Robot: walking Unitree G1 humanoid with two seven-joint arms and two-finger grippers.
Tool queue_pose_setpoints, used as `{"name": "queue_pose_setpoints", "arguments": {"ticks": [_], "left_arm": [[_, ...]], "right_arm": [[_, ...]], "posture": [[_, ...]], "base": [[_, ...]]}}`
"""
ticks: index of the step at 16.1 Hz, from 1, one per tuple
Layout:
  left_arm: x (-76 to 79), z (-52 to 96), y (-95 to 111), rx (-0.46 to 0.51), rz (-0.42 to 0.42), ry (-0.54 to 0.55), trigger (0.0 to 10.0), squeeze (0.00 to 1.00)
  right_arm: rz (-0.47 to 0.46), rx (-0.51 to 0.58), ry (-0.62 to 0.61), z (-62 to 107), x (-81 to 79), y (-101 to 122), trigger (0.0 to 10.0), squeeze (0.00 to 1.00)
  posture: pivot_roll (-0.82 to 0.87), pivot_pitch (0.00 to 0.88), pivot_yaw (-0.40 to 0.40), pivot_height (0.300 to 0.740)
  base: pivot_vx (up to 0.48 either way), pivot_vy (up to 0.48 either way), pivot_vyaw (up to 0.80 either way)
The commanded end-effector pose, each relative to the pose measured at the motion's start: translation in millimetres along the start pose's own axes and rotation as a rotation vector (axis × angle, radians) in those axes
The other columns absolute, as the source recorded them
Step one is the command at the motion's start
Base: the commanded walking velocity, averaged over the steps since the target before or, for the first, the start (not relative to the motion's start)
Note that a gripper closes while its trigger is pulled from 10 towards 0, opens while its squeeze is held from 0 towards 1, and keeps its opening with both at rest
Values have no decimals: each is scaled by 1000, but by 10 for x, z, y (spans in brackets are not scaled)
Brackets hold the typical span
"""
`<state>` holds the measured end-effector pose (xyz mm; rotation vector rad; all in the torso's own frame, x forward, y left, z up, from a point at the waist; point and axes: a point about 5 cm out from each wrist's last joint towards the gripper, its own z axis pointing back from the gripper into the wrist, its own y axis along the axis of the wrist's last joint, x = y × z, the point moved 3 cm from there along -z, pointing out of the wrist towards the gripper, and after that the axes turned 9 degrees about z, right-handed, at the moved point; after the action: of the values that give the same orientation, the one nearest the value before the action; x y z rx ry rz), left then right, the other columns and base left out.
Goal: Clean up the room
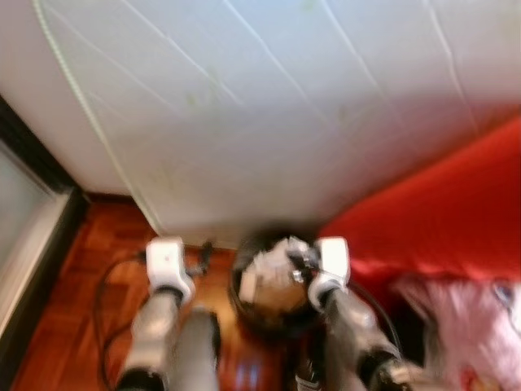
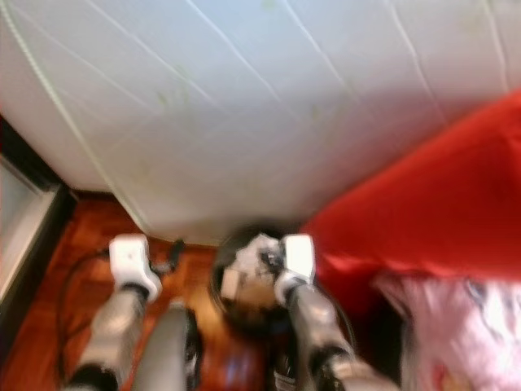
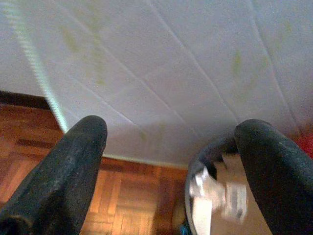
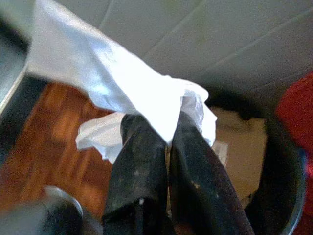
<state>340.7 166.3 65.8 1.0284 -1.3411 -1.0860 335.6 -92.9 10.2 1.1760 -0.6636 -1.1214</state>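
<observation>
Right gripper [image 4: 168, 142] clamped tight on a crumpled white tissue [image 4: 112, 83], fingers pinched together with the paper bunched at the tips and trailing away past them. Hovering right at the rim of the black waste bin [image 1: 273, 314], on the red-bedding [image 1: 456, 212] side. Bin mouth directly below and just ahead of the pinch, already stuffed with paper scraps and a brown cardboard piece. Tissue's long trail pointing out toward the wooden floor [image 1: 89, 277], not fully over the opening, by the look of it. Left gripper [image 3: 171, 161] spread wide, nothing held, hanging beside the bin on the floor side, with the white mattress [image 1: 269, 98] looming behind. Right arm clearly the nearer one. Probably a small shift inward needed before release.
</observation>
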Motion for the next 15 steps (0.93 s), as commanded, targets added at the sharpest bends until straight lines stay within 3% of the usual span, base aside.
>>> {"name": "queue_pose_setpoints", "arguments": {"ticks": [1,15], "left_arm": [[-168,146,-188,-70,11,59,10000,0],[-152,132,-192,-76,15,58,10000,0]], "right_arm": [[-1,-14,23,-20,-76,-17,10000,1000],[18,8,12,-54,-67,78,10000,1000]], "posture": [[225,308,-55,616],[223,308,-61,616]], "base": [[0,0,0],[0,0,0]]}}
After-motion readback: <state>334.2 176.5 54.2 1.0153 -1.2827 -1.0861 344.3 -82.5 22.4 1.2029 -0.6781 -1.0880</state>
